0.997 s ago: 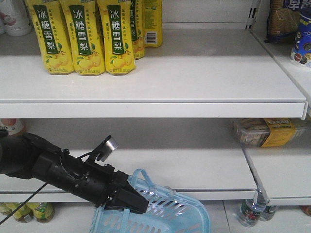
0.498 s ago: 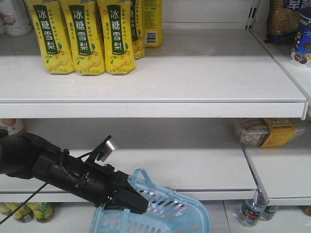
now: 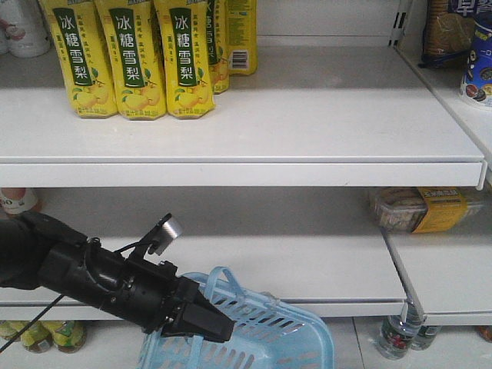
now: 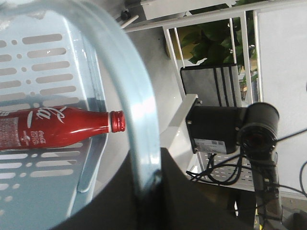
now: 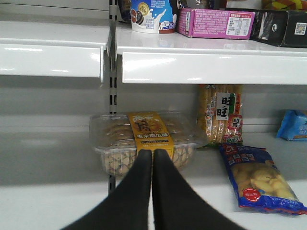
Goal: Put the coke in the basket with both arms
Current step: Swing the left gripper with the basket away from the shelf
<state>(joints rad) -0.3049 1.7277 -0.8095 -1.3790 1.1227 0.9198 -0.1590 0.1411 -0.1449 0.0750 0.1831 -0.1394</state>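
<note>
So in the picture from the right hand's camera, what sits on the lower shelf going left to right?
Clear plastic cookie box with a yellow label → tall pack of rice crackers → blue snack bag lying flat → light blue packet at the edge. The shut right hand points at the cookie box.

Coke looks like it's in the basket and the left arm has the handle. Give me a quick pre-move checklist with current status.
1. Coke inside the basket: ok, lying on its side on the floor.
2. Left pincer shut on the basket handle: ok, handle runs between the fingers.
3. Right pincer empty and shut: ok, facing the snack box on the shelf.
4. Right pincer clear of that box: cannot tell.
5. Basket level: cannot tell, only partly in view.
</note>
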